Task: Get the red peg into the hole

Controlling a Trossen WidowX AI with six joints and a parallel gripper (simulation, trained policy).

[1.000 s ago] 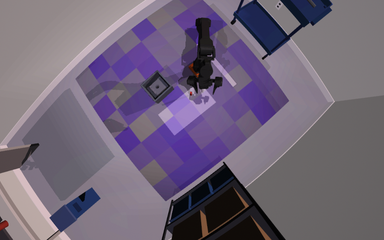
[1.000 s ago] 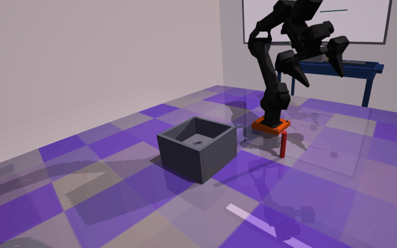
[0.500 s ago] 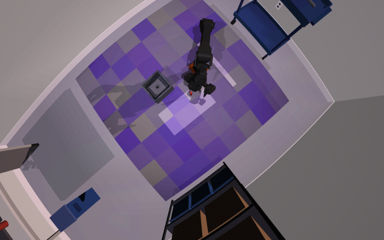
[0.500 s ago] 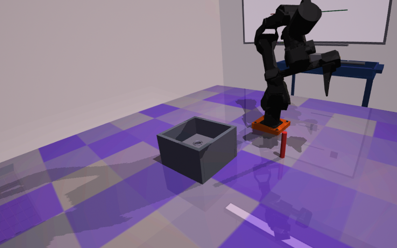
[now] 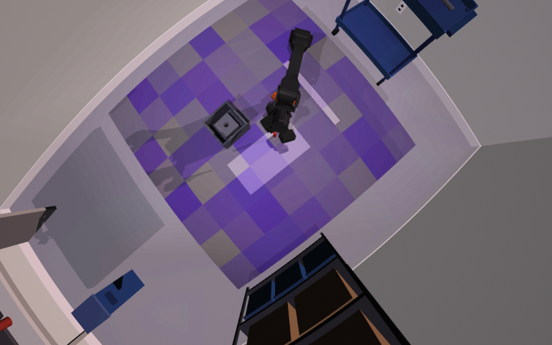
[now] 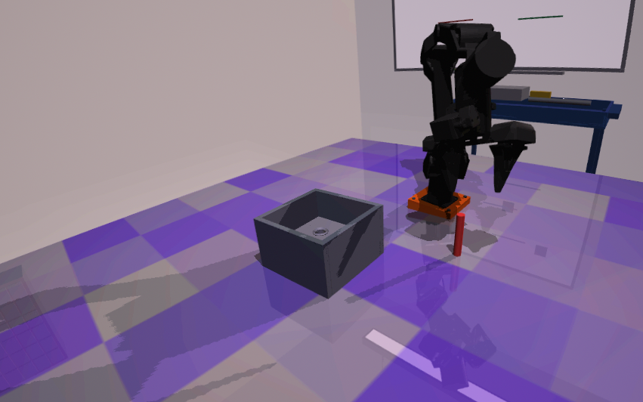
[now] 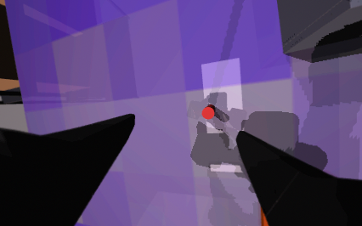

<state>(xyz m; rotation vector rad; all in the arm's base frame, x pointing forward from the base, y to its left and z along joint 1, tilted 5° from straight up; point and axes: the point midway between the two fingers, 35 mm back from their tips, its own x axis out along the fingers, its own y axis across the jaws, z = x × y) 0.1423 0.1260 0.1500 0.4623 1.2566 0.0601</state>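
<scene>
The red peg [image 5: 274, 134] [image 6: 458, 234] [image 7: 208, 113] stands upright on the tiled floor in front of the orange arm base. My gripper [image 5: 277, 130] [image 6: 472, 192] [image 7: 187, 127] is open and empty, pointing down, with its fingertips above the level of the peg's top. In the wrist view the peg's round top shows between the two fingertips, slightly beyond them and closer to the right one. The grey open box [image 6: 294, 259] [image 7: 329, 25] stands to the left of the peg in the top and exterior views. The plate [image 5: 219, 126] [image 6: 304, 229] at its bottom has an empty ringed hole [image 5: 226, 124] [image 6: 319, 231].
The orange base [image 6: 416, 203] of the arm is close behind the peg. The box's raised rim [image 6: 289, 232] stands beside the peg's area. A blue cart [image 5: 374, 40] and a dark shelf rack [image 5: 300, 283] are farther off, outside the tiled mat.
</scene>
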